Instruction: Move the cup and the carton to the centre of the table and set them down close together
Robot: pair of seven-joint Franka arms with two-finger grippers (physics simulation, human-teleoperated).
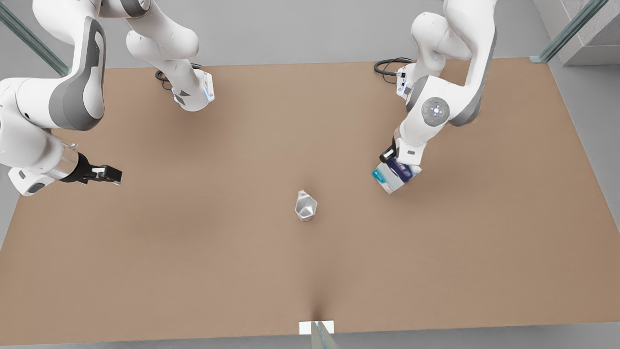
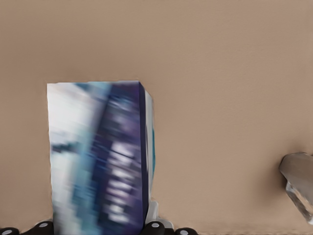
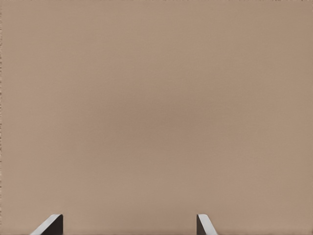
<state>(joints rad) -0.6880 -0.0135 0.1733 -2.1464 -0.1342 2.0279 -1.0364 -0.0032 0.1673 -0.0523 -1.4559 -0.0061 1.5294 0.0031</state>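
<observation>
Carton [image 1: 393, 178] pinched in left gripper [image 1: 398, 167] jaws, tilted, toward the front view's right of bench [image 1: 193, 252] centre; whether raised off or touching the surface unclear. Teal and dark blue print in left wrist view [image 2: 98, 161], lettering unreadable. Cup [image 1: 305, 207] upright near bench centre, apart from carton. Right gripper [image 1: 109, 175] waiting at front view's left, jaws spread, holding nothing. Bench top plain matte brown; grey floor around.

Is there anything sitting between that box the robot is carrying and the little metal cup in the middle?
Nothing visible. The left hand holds the carton toward the front view's right, and only bare table lies between it and the cup near the centre. The right hand waits open at the front view's left, far from that path.
</observation>
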